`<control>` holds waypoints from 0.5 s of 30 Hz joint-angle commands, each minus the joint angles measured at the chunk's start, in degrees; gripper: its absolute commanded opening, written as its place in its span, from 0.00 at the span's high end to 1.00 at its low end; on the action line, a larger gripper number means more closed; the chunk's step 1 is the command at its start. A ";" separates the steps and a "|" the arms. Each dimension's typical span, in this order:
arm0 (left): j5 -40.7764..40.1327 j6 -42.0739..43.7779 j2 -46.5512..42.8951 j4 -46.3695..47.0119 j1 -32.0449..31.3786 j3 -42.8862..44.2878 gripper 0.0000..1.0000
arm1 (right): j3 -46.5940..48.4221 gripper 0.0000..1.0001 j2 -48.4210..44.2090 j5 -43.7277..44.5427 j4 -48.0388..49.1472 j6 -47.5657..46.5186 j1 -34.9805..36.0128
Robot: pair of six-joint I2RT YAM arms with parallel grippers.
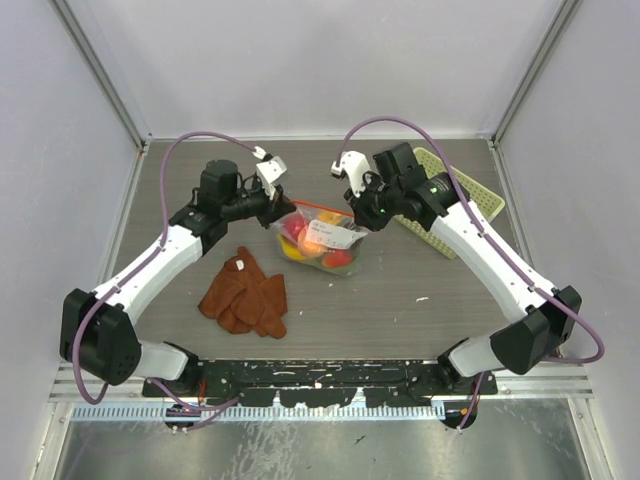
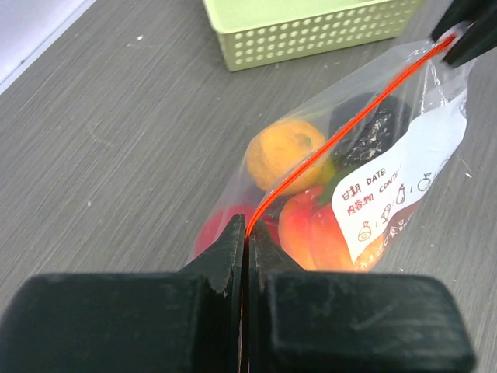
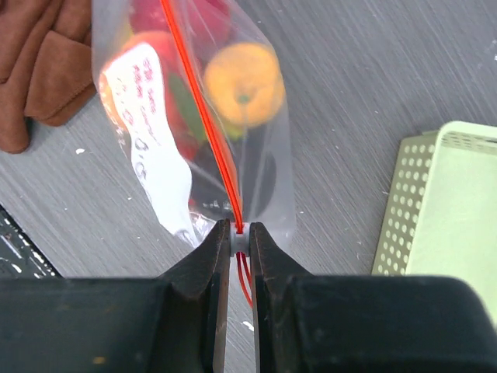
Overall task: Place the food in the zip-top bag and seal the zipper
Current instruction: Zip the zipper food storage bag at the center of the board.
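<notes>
The clear zip-top bag (image 1: 322,241) hangs between my two grippers above the table, with toy food inside: an orange-yellow piece (image 2: 281,153), a peach (image 2: 314,229), a red piece (image 2: 208,231) and a dark purple piece (image 2: 365,128). My left gripper (image 2: 247,233) is shut on one end of the orange-red zipper (image 2: 342,129). My right gripper (image 3: 240,231) is shut on the zipper's small white tab (image 3: 240,241) at the other end; the orange-red strip (image 3: 198,101) runs away from it. In the top view the left gripper (image 1: 277,205) and right gripper (image 1: 366,212) flank the bag.
A rust-brown cloth (image 1: 245,292) lies on the table near the left arm, also in the right wrist view (image 3: 39,62). A pale green slotted basket (image 1: 452,203) lies at the back right, under the right arm; it shows in the left wrist view (image 2: 311,27).
</notes>
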 commanded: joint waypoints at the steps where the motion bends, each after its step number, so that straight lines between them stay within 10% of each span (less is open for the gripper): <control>1: -6.10 -2.39 -3.63 4.72 4.03 -0.61 1.00 | -0.48 0.99 -4.49 6.72 -1.36 2.11 -2.22; 15: 0.30 -6.48 1.23 7.17 5.81 2.63 1.00 | -1.67 0.99 -4.88 18.41 6.35 8.62 -7.43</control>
